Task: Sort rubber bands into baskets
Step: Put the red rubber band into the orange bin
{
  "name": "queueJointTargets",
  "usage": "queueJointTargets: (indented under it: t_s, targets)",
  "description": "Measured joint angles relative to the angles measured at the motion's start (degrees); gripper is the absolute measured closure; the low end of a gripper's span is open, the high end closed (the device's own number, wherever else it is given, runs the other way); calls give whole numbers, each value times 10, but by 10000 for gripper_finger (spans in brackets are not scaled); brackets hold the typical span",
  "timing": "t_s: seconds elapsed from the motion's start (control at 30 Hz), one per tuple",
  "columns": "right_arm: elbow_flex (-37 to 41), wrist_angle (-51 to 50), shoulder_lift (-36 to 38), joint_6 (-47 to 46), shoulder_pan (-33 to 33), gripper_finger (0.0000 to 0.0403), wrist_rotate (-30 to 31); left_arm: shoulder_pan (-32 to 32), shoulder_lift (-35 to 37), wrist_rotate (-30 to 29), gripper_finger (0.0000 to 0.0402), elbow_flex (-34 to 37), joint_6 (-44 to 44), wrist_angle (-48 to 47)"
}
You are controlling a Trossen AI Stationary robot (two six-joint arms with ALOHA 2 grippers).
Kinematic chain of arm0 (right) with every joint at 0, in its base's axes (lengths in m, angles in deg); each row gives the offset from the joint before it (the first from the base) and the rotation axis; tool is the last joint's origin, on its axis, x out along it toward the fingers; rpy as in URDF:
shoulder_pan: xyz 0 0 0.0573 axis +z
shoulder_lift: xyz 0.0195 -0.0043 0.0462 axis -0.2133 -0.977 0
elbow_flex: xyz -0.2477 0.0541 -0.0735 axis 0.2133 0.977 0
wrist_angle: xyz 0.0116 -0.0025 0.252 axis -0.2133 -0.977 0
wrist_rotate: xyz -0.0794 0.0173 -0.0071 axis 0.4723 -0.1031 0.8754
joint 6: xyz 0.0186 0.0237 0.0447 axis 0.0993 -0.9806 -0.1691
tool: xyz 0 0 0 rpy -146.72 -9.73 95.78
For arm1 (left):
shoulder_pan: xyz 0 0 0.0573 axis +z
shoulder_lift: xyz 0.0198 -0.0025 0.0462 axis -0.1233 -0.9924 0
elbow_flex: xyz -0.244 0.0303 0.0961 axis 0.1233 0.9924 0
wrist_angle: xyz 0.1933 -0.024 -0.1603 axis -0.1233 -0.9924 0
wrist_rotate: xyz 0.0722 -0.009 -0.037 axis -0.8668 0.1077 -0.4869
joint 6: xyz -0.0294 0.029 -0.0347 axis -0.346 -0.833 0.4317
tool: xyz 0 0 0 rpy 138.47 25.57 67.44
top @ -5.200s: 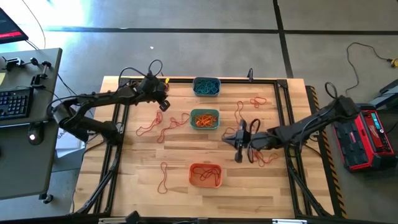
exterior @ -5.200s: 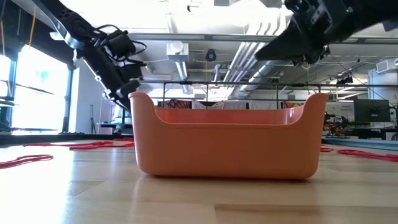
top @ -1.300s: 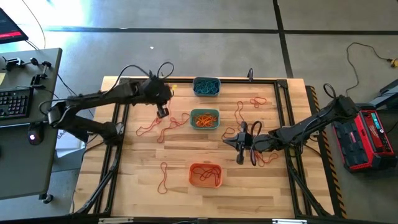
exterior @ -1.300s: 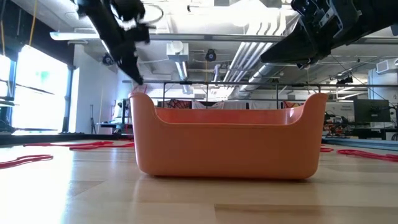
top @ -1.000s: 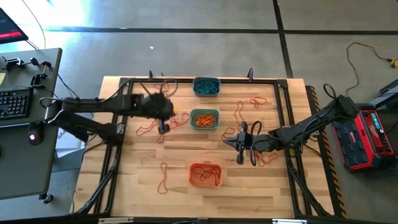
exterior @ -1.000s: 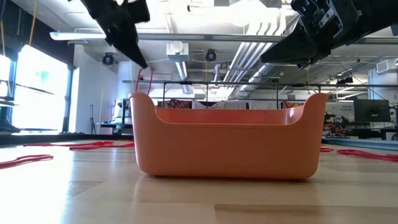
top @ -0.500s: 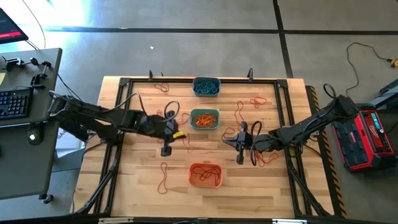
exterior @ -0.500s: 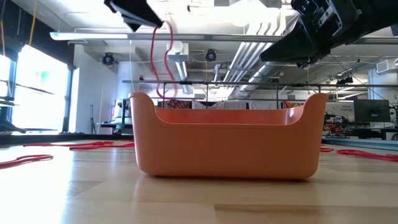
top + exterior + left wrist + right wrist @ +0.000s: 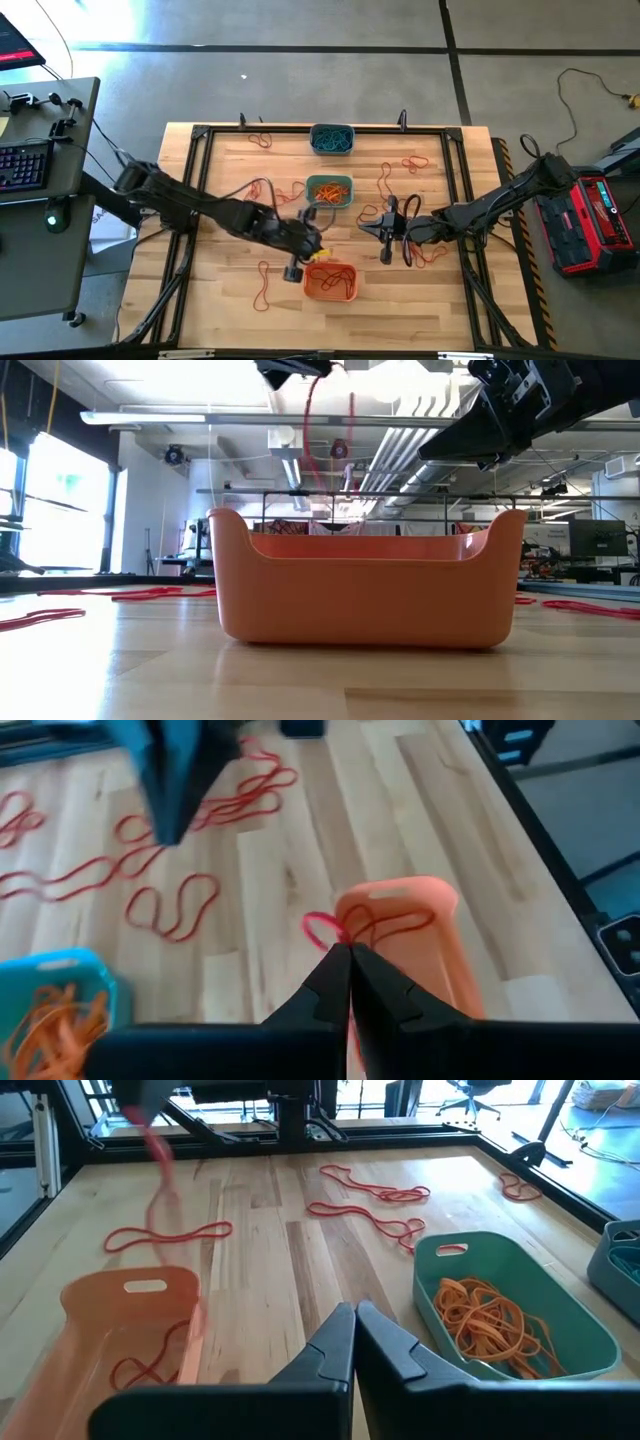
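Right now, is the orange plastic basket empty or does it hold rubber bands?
Not empty: the orange plastic basket holds a few red rubber bands, visible in the high and right wrist views.

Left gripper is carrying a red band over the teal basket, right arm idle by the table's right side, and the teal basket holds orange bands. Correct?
Not quite. The left gripper, shut on a red band, is at the orange basket, not the teal basket; the high view shows it. The right gripper does wait on the right, and the teal basket does hold orange bands.

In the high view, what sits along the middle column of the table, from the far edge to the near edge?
Grey-blue basket with blue-teal bands → teal-green basket with orange bands → orange basket with red bands.
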Motion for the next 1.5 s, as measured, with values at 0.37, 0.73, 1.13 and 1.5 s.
queueJointTargets:
  t_s: [0.37,0.73,1.13,1.5]
  targets:
    - [0,-4,0,2,0,403,0,-36,-59,4,401,-74,-13,-35]
    - [0,-5,0,2,0,403,0,-43,-59,13,401,-87,15,-21]
    - [0,-5,0,2,0,403,0,-51,-59,23,401,-87,41,-7]
    - [0,-5,0,2,0,403,0,-50,-104,83,401,-88,44,10]
